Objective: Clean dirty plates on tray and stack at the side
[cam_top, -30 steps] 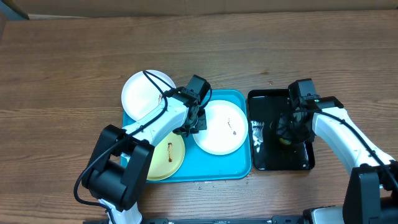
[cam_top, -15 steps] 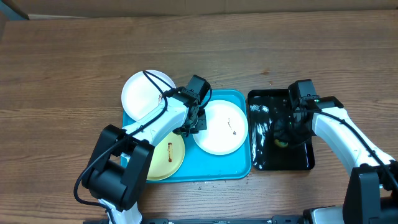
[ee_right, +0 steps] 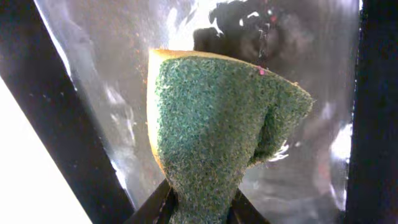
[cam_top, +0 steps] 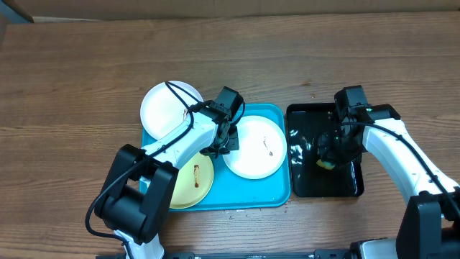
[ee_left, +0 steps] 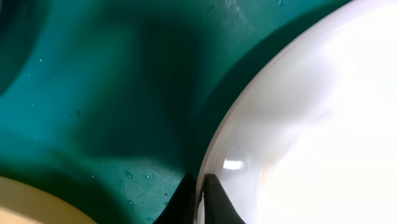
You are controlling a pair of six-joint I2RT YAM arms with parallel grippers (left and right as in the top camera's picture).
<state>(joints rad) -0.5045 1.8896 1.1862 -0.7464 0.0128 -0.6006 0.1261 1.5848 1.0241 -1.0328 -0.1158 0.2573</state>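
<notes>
Centre of frame: turquoise tray [cam_top: 269, 193] on wooden bench [cam_top: 72, 86]. Left gripper [cam_top: 225, 143] at left rim of white plate [cam_top: 255, 147]. At right, right gripper [cam_top: 333, 151] over black tray [cam_top: 346, 183], sponge [cam_top: 327, 164] under it.

tray [cam_top: 277, 196]: plain turquoise-blue
near white plate [cam_top: 253, 147]: white, dotted with a few small dark specks
far white plate [cam_top: 167, 109]: plain white
yellow-green plate [cam_top: 201, 191]: pale yellow-green, marked by a brown smear
black tray [cam_top: 307, 185]: glossy black, broken by pale reflections
sponge [ee_right: 217, 124]: speckled green face, edged in yellow
tabletop [cam_top: 72, 86]: brown, streaked with wood grain
</notes>
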